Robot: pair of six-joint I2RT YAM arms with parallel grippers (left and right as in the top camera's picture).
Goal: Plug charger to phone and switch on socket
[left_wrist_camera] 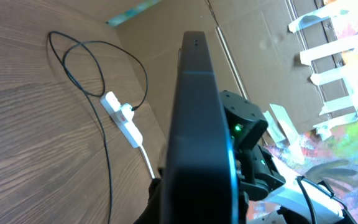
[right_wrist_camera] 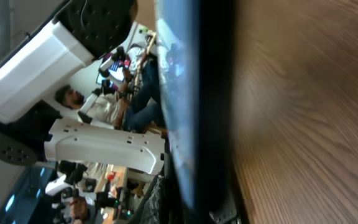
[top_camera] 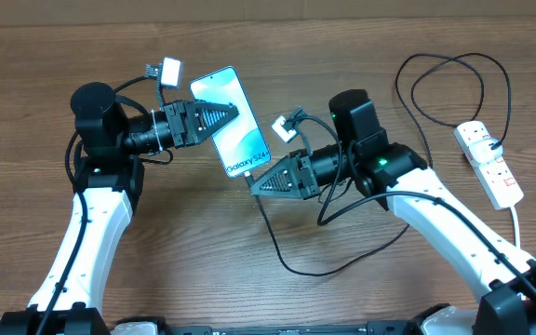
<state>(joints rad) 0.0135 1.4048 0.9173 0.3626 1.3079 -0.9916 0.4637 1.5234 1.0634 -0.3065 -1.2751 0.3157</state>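
Our left hand (top_camera: 228,113) grips the slim, glossy phone (top_camera: 240,140) above the wood-grain desk (top_camera: 184,265); our right hand (top_camera: 256,184) pinches the thin black charger (top_camera: 268,226) at the phone's lower end.

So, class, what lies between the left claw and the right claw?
The phone, screen lit: the left claw is at its middle, the right claw at its bottom end. The overhead view shows it.
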